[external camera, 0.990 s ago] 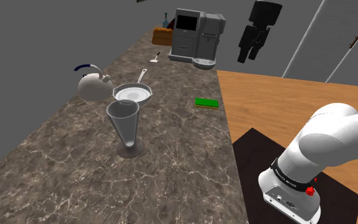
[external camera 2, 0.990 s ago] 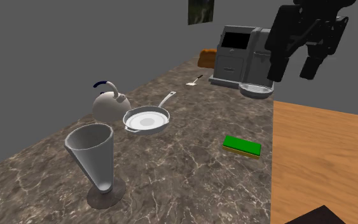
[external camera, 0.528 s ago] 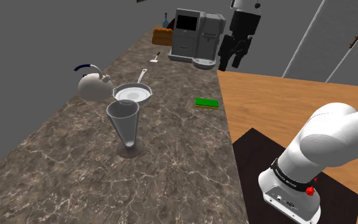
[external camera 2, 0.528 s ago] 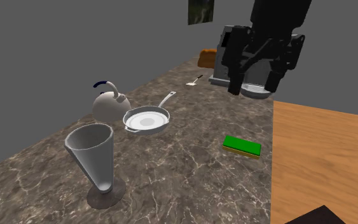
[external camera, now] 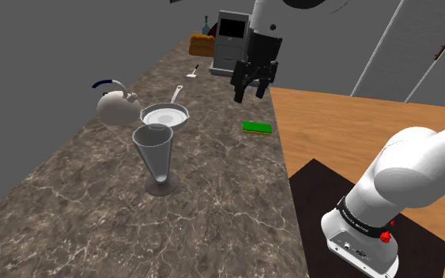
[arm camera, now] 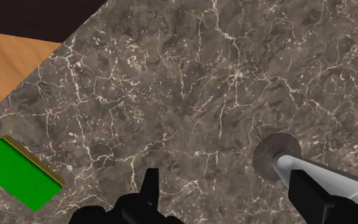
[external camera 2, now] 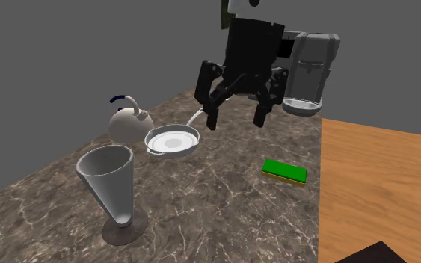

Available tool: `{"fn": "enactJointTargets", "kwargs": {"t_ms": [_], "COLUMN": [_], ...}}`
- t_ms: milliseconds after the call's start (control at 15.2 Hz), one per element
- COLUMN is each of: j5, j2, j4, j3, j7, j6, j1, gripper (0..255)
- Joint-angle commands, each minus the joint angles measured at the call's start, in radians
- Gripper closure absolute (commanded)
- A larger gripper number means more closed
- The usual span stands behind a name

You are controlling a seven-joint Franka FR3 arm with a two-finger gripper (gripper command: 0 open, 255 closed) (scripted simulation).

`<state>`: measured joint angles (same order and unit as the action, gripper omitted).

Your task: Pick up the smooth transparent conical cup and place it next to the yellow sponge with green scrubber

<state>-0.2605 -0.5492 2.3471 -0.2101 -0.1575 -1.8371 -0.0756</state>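
gripper (external camera: 250,93) (external camera 2: 236,119) (arm camera: 228,205): is hanging in the air above the countertop (external camera: 70,197), pointing down at it.
fingers (external camera 2: 212,119): are standing wide apart, clasping nothing.
conical cup (external camera: 156,158) (external camera 2: 111,183) (arm camera: 278,154): is standing upright on its round foot, clear and grey, out past one finger and well apart from both.
sponge (external camera: 256,128) (external camera 2: 284,172) (arm camera: 18,175): is lying flat, green side up, out past the other finger and nearer the fingers than the cup is.
pan (external camera: 165,117) (external camera 2: 173,141) and kettle (external camera: 116,107) (external camera 2: 130,123): are sitting together on the cup's side of the fingers.
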Motion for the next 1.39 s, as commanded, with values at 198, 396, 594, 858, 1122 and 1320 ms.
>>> {"fn": "enactJointTargets", "kwargs": {"t_ms": [198,396,594,858,1122,1320], "j5": [-0.024,-0.018,0.005,0.061,0.112,0.121], "j2": [0.151,0.250,0.356,0.507,0.612,0.634], "j4": [-0.053,-0.103,-0.165,-0.264,-0.332,-0.315], "j3": [-0.089,-0.136,-0.180,-0.226,-0.244,-0.246], "j7": [-0.106,-0.172,-0.242,-0.345,-0.414,-0.420], "j6": [-0.125,-0.189,-0.247,-0.310,-0.352,-0.390], "j1": [-0.013,-0.018,-0.022,-0.033,-0.051,-0.057], "gripper": [0,0,0,0,0,0]}}
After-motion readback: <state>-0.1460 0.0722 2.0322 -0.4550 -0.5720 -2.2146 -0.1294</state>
